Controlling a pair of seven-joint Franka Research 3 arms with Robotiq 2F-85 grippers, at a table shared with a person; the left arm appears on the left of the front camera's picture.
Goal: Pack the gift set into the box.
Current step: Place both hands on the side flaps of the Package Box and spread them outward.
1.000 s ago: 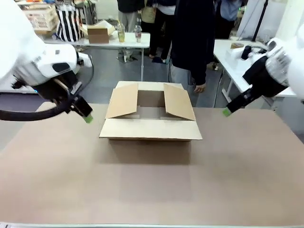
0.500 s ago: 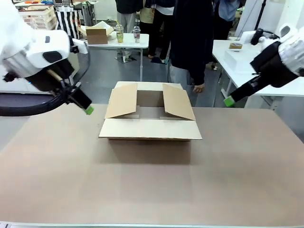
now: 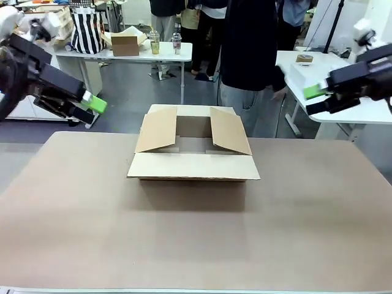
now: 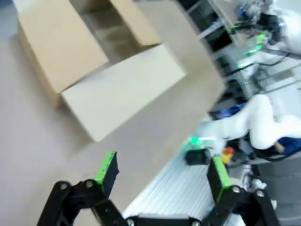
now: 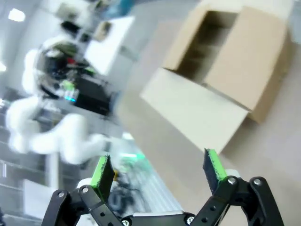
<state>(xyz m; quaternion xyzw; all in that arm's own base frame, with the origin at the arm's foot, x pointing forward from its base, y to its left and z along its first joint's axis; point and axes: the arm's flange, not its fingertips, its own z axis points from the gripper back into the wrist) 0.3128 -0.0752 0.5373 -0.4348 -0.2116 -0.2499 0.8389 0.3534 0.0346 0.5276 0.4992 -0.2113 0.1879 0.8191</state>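
Box: large plain brown corrugated cardboard box (image 3: 193, 166) at the middle of the tan table (image 3: 184, 245), long axis left to right, top open. The near flap lies folded outward; the two side flaps stand slanted.
Left gripper: left gripper (image 3: 92, 104) raised at far left, well apart from the box, green pads (image 4: 107, 165) spread wide with nothing between them.
Right gripper: right gripper (image 3: 313, 93) raised at far right, equally wide and empty.
Key relation: the box lies between the two grippers; neither is clearly nearer.
Gift set: its place cannot be told.
Surroundings: a person in a dark top (image 3: 248, 49) stands just beyond the box's far side.
In the way: the slanted side flaps narrow the opening.
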